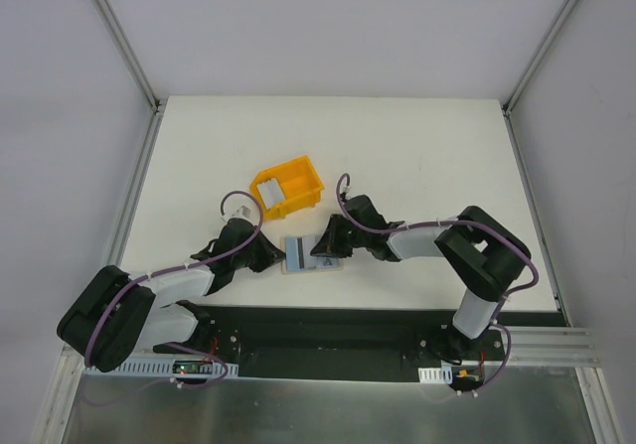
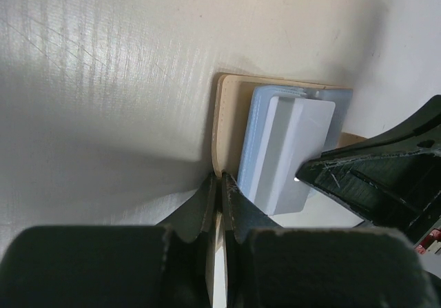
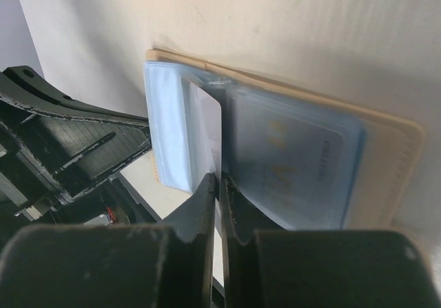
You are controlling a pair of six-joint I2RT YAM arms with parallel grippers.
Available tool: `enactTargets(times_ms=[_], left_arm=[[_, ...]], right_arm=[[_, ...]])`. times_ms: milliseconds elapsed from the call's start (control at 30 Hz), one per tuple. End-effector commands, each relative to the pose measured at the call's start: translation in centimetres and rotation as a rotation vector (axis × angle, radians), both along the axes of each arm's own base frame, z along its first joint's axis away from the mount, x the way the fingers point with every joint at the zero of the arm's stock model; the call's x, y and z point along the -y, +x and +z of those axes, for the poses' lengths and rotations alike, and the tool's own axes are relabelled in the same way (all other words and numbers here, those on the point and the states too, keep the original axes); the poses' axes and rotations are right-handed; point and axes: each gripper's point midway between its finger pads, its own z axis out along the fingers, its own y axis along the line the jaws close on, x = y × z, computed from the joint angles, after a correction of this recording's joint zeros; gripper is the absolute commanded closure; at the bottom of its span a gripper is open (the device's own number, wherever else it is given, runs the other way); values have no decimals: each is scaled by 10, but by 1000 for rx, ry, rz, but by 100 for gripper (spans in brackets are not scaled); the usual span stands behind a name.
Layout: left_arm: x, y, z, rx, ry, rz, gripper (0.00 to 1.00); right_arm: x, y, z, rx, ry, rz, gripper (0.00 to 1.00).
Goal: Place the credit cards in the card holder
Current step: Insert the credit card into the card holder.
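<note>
Found holder open on table, long axis 9-to-3, left pincer clamped on its 9 o'clock edge, right pincer at 3 o'clock, nearer the sleeves, pinched narrow on a card aimed toward 9.

the left gripper, clamped on the left edge of the card holder, and the right gripper, jaws closed over its sleeves, block both sides. the yellow bin stands near behind, leaving a narrow gap. the far and right parts of the table lie open for passage.
</note>
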Motion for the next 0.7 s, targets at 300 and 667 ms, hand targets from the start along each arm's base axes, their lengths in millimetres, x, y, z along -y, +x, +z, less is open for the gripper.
enactTargets(times_ms=[300, 667], left_arm=[[-7, -8, -12, -41, 27, 7, 100], [-5, -6, -10, -38, 21, -3, 100]], right_arm=[[5, 4, 9, 72, -69, 3, 71], [-8, -5, 5, 28, -91, 83, 62]])
